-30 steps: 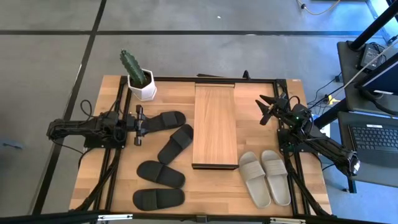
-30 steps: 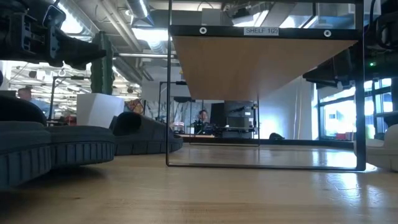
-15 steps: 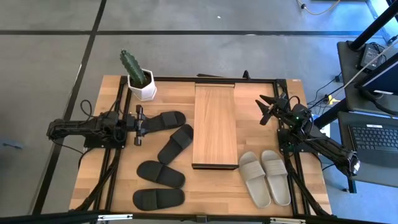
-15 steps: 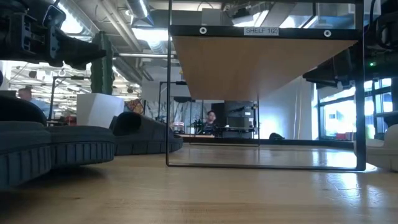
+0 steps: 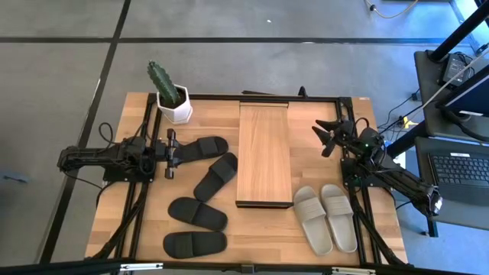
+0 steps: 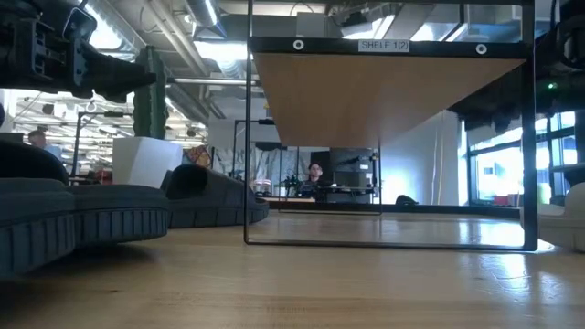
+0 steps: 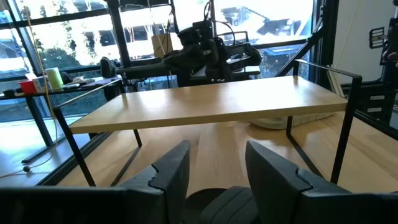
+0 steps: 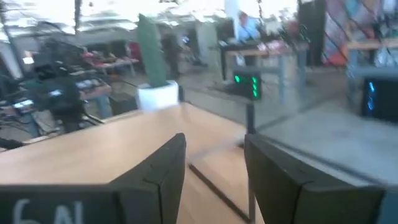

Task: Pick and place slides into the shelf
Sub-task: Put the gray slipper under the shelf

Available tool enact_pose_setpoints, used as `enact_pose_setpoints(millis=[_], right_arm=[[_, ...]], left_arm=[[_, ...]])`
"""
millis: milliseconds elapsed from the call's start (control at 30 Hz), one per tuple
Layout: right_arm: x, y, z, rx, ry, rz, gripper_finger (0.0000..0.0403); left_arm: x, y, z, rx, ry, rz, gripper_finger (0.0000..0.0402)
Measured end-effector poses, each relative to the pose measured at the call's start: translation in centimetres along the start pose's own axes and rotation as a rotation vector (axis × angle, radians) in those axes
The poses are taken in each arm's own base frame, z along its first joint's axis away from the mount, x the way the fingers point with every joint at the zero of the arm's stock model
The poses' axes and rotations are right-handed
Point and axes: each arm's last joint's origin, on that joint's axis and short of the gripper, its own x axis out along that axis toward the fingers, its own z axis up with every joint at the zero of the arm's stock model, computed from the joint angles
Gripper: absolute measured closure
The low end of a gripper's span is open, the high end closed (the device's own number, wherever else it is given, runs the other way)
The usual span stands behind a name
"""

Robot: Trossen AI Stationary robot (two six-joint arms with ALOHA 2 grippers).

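Right gripper point(image 5: 324, 136) has shifted slightly toward the shelf point(image 5: 264, 153) vs. half a sec ago; it hangs over bare counter point(image 5: 306, 164) betw. shelf and far right frame corner, jaws released, holding nothing. Judgement: right arm just starting its approach, no pick begun. Left gripper point(image 5: 170, 153) unchanged, jaws spread and empty, sitting at the heel end of the nearest black slide point(image 5: 201, 147); left wrist view shows a dark rounded shape betw. the fingers point(image 7: 171, 171), prob. that slide, no squeeze visible. Slides: four black ones in a loose group left of shelf, second point(image 5: 216, 176) angled beside the first, third point(image 5: 198, 213) and fourth point(image 5: 195, 244) nearer front edge. Beige pair point(image 5: 325, 218) lies side by side right of shelf, near front. Shelf top bare; nothing placed, task at its start. Under-shelf space: low view shows it open, no slide there. Cactus pot point(image 5: 172, 101) at far left corner. Hard to read: right wrist view blurred, only shelf plank and pot discernible; low view cuts off the black slides at left and misses the beige pair.
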Motion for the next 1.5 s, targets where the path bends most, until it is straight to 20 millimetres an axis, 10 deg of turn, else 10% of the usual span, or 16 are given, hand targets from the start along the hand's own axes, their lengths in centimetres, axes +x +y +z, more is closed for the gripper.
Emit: enact_pose_setpoints(millis=[233, 700, 1100, 1500], right_arm=[[-0.3, 1.0, 2.0, -0.155, -0.097, 0.188, 0.0237], [-0.3, 4.0, 12.3, -0.303, 0.055, 0.35, 0.0237], [6.5, 8.4, 15.2, -0.389, 0.687, 0.343, 0.0238], [4.9, 15.4, 13.6, -0.223, 1.315, 0.177, 0.0238]], left_arm=[[0.0, 0.0, 0.0, 0.0, 0.0, 0.0, 0.0254], [0.0, 0.0, 0.0, 0.0, 0.0, 0.0, 0.0254], [0.0, 0.0, 0.0, 0.0, 0.0, 0.0, 0.0254], [0.0, 0.0, 0.0, 0.0, 0.0, 0.0, 0.0254]])
